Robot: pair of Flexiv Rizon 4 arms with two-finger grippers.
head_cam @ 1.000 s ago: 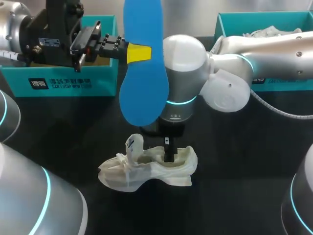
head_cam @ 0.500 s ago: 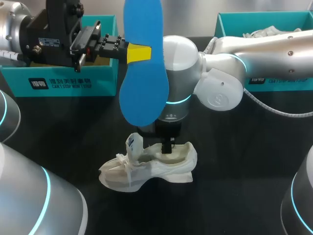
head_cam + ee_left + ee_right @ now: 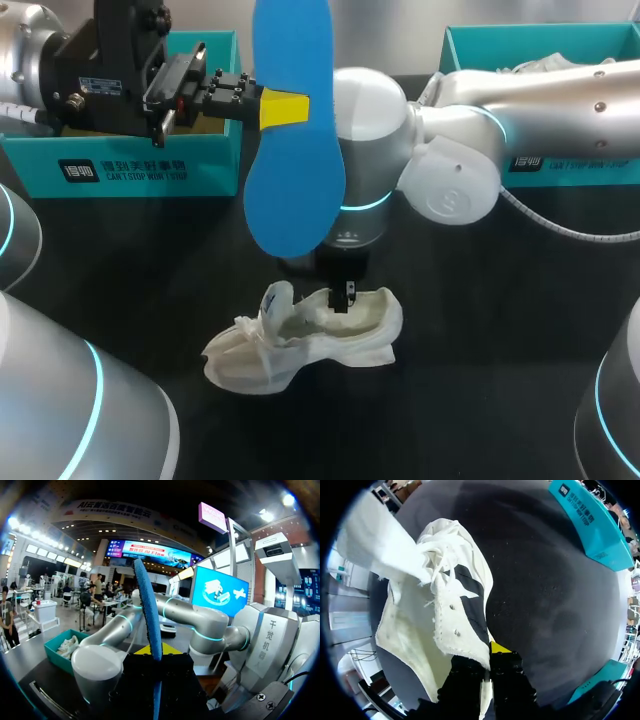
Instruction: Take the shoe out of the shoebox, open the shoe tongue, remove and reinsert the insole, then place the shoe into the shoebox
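Left pincer (image 3: 285, 108), head view: clamped on the upright blue insole (image 3: 293, 140), held high over the middle of the bench (image 3: 480, 300). Right pincer (image 3: 343, 298) grips the side of the collar of the white shoe (image 3: 300, 350), which lies mid-bench. Left wrist view: insole seen edge-on within the closed pincer. Right wrist view: pincer closed on the shoe's collar wall.
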